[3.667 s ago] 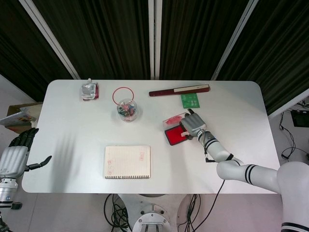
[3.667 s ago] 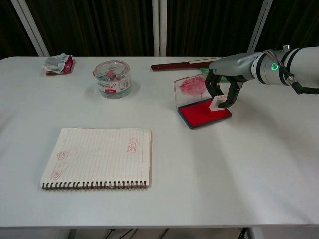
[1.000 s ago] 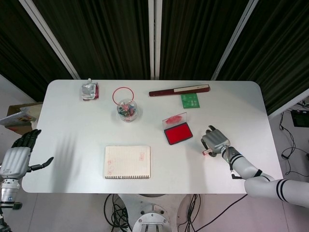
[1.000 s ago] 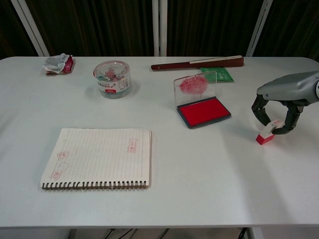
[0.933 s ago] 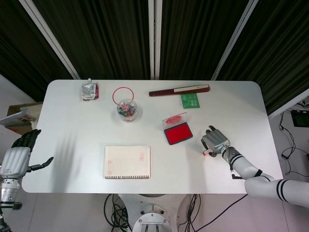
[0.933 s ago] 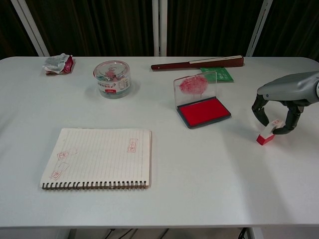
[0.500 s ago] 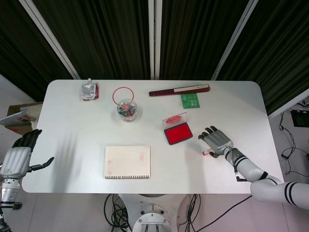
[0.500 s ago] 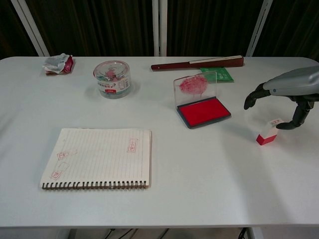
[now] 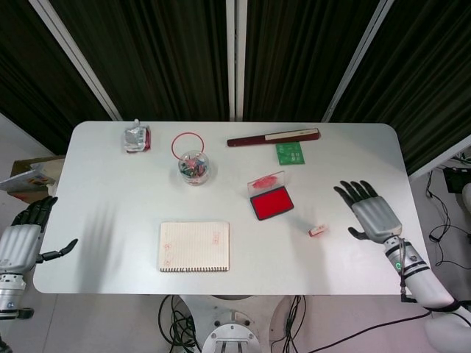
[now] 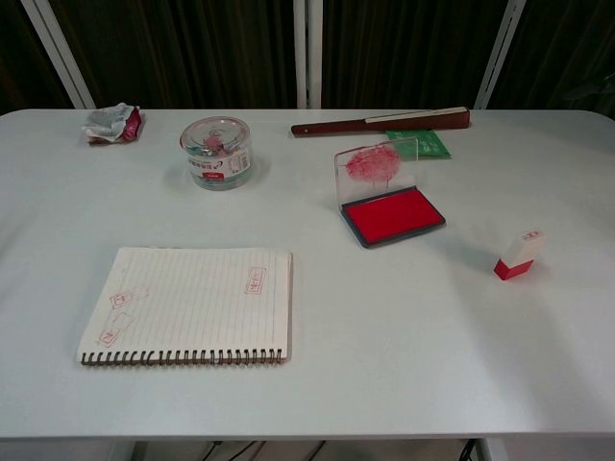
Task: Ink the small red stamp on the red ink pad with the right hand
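Hanging off the left table edge, my left hand (image 9: 18, 246) holds nothing, fingers loosely apart, well clear of the work since this job belongs to the other side. On the table (image 9: 110, 220), a crumpled wrapper (image 9: 137, 137) lies in the far left corner, and nearer the middle a clear tub (image 10: 215, 152) of small bits stands beside a red ring (image 9: 188, 143). In front of those, the notebook (image 10: 187, 304) lies open and flat, a few red marks already on its page, probably placed there to take the next print. At the far edge a closed fan (image 10: 381, 121) rests next to a green card (image 10: 418, 144). The ink pad (image 10: 394, 215) sits right of centre with its clear lid propped up behind, leaving the red surface bare for pressing. Right of it and well apart, the stamp (image 10: 519, 255) stands tilted on its red base, touched by nothing. Farthest right, my right hand (image 9: 372, 212) hovers near the table's right edge with fingers spread wide and empty, clear of the stamp; I judge it needs to grip the stamp before any inking.
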